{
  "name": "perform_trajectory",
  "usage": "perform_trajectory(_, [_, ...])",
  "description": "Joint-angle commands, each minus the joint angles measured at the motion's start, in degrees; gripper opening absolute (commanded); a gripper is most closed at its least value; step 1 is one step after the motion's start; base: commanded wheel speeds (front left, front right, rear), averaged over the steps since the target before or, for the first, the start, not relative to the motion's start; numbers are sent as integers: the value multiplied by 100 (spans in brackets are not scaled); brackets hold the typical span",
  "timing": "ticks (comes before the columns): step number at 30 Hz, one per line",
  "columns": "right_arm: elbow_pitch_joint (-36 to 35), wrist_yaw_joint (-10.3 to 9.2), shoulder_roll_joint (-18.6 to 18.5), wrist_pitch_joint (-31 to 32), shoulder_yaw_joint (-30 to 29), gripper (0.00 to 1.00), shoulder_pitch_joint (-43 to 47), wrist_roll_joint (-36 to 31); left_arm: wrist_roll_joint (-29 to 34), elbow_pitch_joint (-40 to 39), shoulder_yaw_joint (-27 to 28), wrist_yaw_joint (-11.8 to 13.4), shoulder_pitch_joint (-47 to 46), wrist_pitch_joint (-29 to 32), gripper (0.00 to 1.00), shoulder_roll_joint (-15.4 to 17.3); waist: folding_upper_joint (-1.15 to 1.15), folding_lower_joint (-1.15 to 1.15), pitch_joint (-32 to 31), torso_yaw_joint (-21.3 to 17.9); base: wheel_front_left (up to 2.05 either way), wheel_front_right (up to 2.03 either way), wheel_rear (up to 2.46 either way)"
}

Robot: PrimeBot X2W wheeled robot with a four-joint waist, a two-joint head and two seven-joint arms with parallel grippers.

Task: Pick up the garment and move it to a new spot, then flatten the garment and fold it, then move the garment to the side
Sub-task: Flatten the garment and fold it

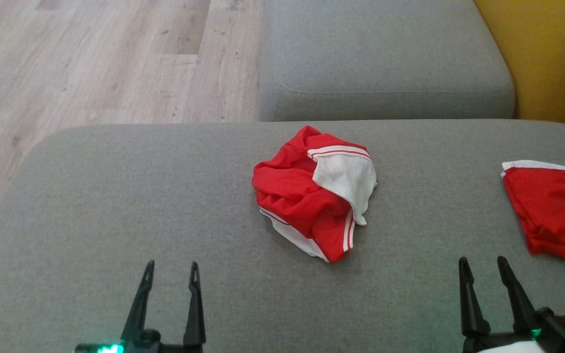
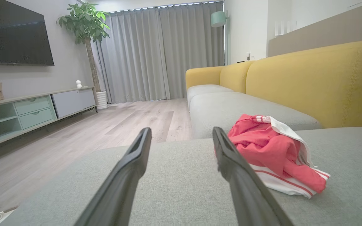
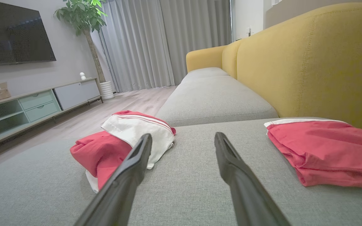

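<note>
Garment: crumpled red-and-white striped fabric garment (image 1: 314,191), heaped around the middle of the grey woven sofa cushion (image 1: 115,196).
Left fingers (image 1: 140,304): spread apart, holding nothing; garment at their 1 o'clock, well apart.
Right fingers (image 1: 469,299): spread apart, holding nothing; garment at their 11 o'clock, well apart.
Other cloth: flatter red cloth with white edge (image 1: 552,215), at the garment's 3 o'clock, apart from it.

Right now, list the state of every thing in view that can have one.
Crumpled garment: bunched in a heap mid-cushion, not held.
Second garment: lying flat at the right, apparently folded.
Left end effector: open, empty, short of the heap.
Right end effector: open, empty.
Curtains: drawn shut.
TV: screen dark.
Drawers: shut.
</note>
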Motion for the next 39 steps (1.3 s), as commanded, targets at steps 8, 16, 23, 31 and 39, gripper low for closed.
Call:
perform_trajectory(8, [-263,37,-37,-30,147,100,-301,-124,-242,460,-191,-504,-619,-54,100,-115,0,0,278,-134,0,0,0])
perform_trajectory(16, [-226,37,-64,-30,306,100,-495,-185,85,1753,-1276,-1055,-1828,-55,100,-130,0,0,724,-414,0,0,0])
perform_trajectory(23, [-247,37,-184,-30,451,100,-884,-150,64,2579,-2396,-1133,-3008,-55,100,-132,0,0,1240,-894,0,0,0])
perform_trajectory(31, [-238,37,-179,-30,552,100,-1200,-96,-240,4218,-3155,-640,-4107,78,100,-133,0,0,1648,-1472,0,0,0])
perform_trajectory(39, [-193,37,-141,-30,578,100,-1268,-54,-670,5066,-3313,-257,-4563,18,0,-133,0,0,1672,-1704,0,0,0])
